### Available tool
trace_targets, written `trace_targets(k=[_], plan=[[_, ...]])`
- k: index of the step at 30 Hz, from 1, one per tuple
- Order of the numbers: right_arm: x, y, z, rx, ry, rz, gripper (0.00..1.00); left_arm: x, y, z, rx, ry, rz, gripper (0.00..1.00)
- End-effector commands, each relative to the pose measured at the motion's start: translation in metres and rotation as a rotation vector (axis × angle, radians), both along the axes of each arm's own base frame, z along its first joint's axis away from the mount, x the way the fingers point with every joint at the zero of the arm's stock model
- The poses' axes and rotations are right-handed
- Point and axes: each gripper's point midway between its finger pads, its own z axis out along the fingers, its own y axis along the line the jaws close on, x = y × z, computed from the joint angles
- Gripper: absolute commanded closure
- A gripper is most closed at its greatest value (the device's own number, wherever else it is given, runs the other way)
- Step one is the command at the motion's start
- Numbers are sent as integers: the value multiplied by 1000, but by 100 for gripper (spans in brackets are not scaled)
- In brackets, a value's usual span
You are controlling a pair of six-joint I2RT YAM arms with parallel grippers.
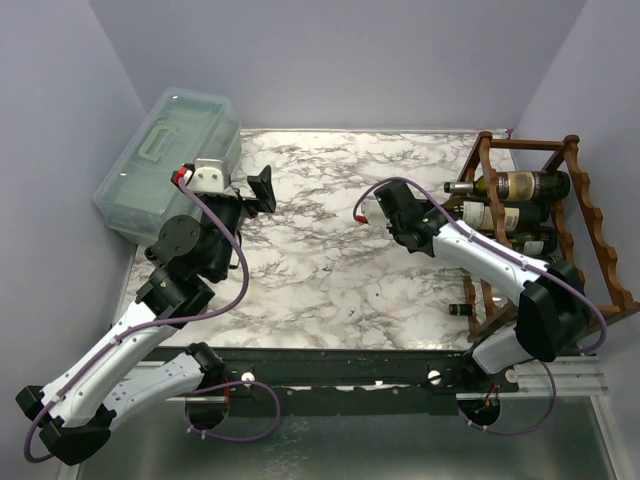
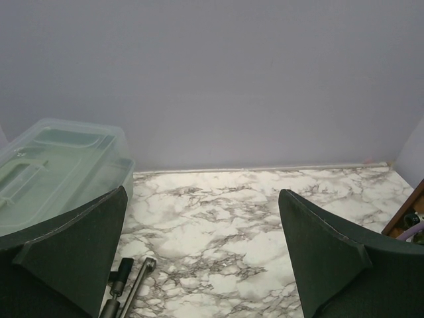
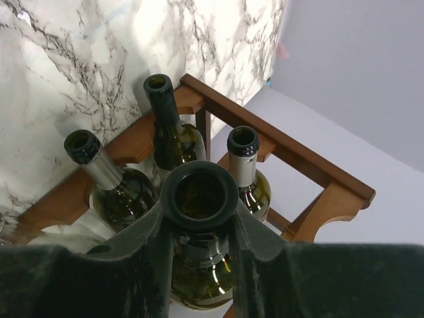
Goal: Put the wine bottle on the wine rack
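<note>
Reddish-brown wine rack (image 3: 291, 149) at table (image 1: 320, 270) edge, right fingers (image 3: 149, 255) clamped on wine bottle (image 3: 200, 197), left fingers (image 2: 73, 252) apart

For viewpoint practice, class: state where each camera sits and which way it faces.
Top external: above, behind the bases, looking down on table, both arms, wine rack.
Left wrist: faces the back wall; left gripper open.
Right wrist: faces the rack's bottle mouths; right gripper clamps the wine bottle.
Shared: plastic box in top and left-wrist views.
</note>
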Motion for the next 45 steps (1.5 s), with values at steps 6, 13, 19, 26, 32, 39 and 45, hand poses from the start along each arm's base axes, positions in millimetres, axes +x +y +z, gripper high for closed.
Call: trace_targets(k=[6, 13, 19, 26, 32, 39, 45], plan=[[-15, -50, 10, -286, 75, -32, 100, -6, 1, 13, -8, -34, 11, 2], [-15, -65, 15, -323, 47, -67, 100, -8, -4, 12, 15, -35, 1, 2], [-16, -77, 12, -355, 46, -107, 100, -13, -2, 15, 9, -50, -3, 2], [-21, -84, 7, -394, 58, -138, 100, -15, -1, 19, 7, -57, -6, 2], [-18, -84, -3, -412, 62, -184, 100, -17, -2, 19, 4, -61, -13, 2], [-12, -81, -7, -372, 34, -242, 100, -17, -1, 21, 8, -64, -11, 2], [-13, -82, -12, -304, 49, -251, 100, -18, -1, 21, 12, -66, -11, 2]])
